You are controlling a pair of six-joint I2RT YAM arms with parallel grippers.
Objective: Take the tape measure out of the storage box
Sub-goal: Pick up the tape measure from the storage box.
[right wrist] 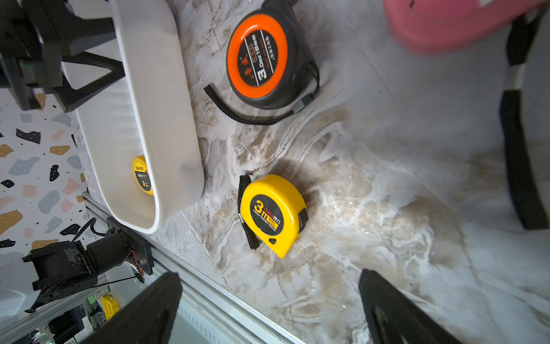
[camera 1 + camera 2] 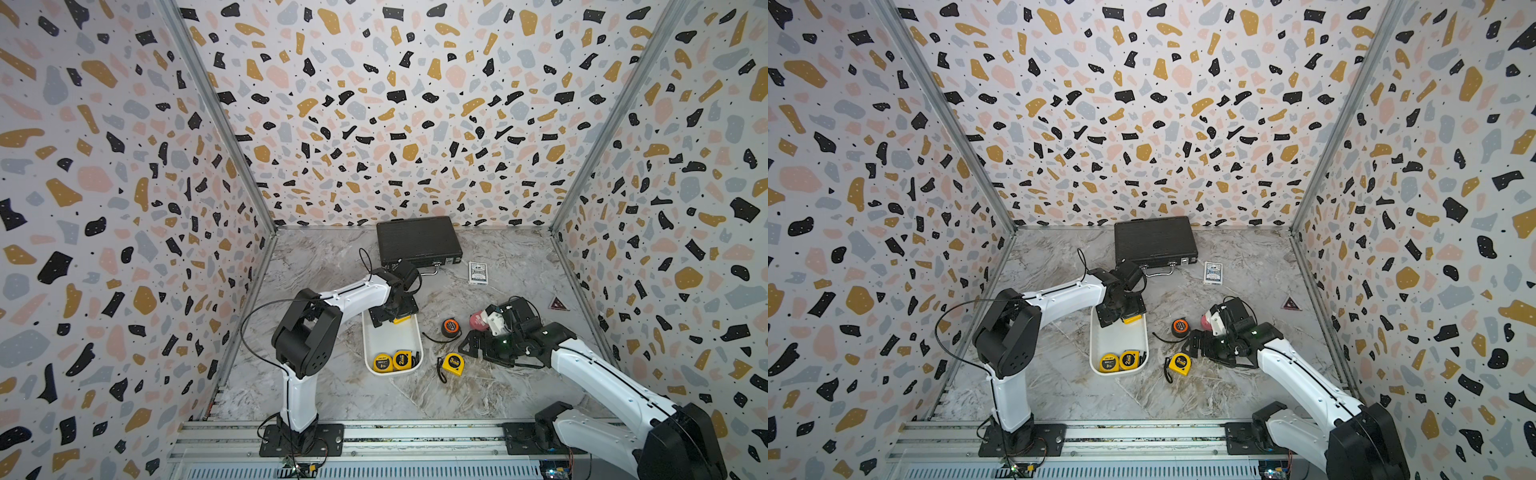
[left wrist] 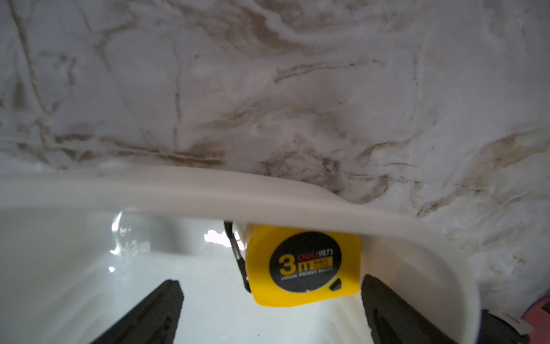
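Inside the storage box, the left pincer is straddling a yellow tape measure, wide apart; the right pincer is gaping outside it.

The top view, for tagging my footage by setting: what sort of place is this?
Probably a robot test cell rather than a home: patterned panel walls box in a marble-look tabletop, and the left arm and right arm are mounted on a metal rail.

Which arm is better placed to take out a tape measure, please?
Left: the left gripper is open around a yellow tape measure in the storage box; the right gripper is outside.
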